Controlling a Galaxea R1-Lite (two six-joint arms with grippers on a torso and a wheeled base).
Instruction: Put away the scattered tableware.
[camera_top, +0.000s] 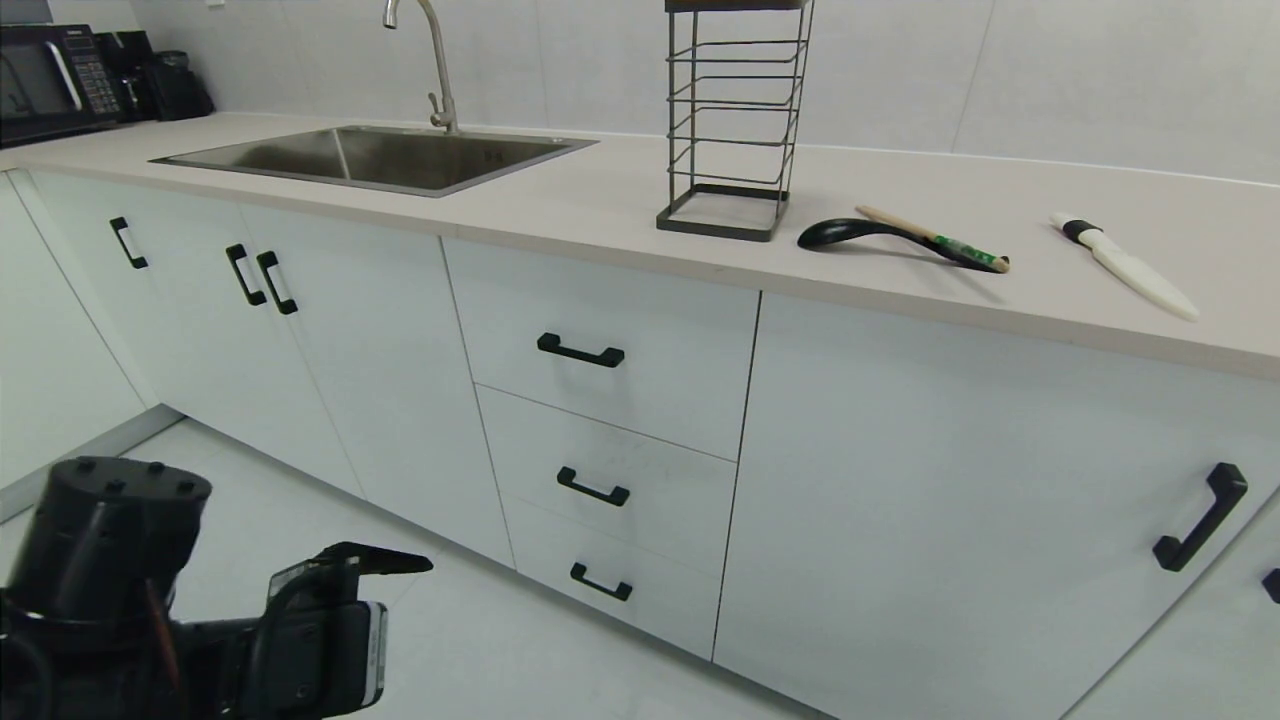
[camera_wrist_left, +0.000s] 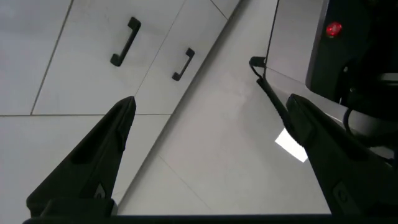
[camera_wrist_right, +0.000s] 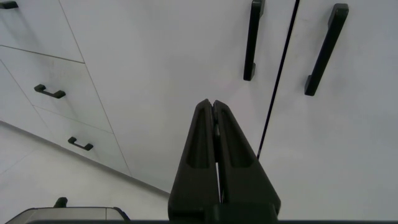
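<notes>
Head view: black ladle (camera_top: 870, 235), wooden-handled utensil (camera_top: 935, 240) and white knife (camera_top: 1125, 265) lie loose on bench (camera_top: 560, 205) near wire rack (camera_top: 735, 120), likely their home. Left wrist view: left jaws wide apart, empty, low over floor (camera_wrist_left: 236, 143). Right wrist view: right jaws pressed together, empty, facing cabinet door (camera_wrist_right: 155, 56)

Wrist views low, cabinets (camera_top: 880, 480) probably shared

walls: pale tiled wall (camera_top: 1050, 80) is seen behind the counter | counter: beige worktop (camera_top: 560, 200) is fitted with a steel sink (camera_top: 400, 160) and a curved tap (camera_top: 437, 60) | furniture: white cabinet doors (camera_top: 900, 500) and three stacked drawers (camera_top: 680, 340) are fitted with black bar handles (camera_top: 580, 351) | floor: pale floor tiles (camera_top: 500, 650) are laid below | far left: a black microwave (camera_top: 45, 80) is set on the worktop
</notes>
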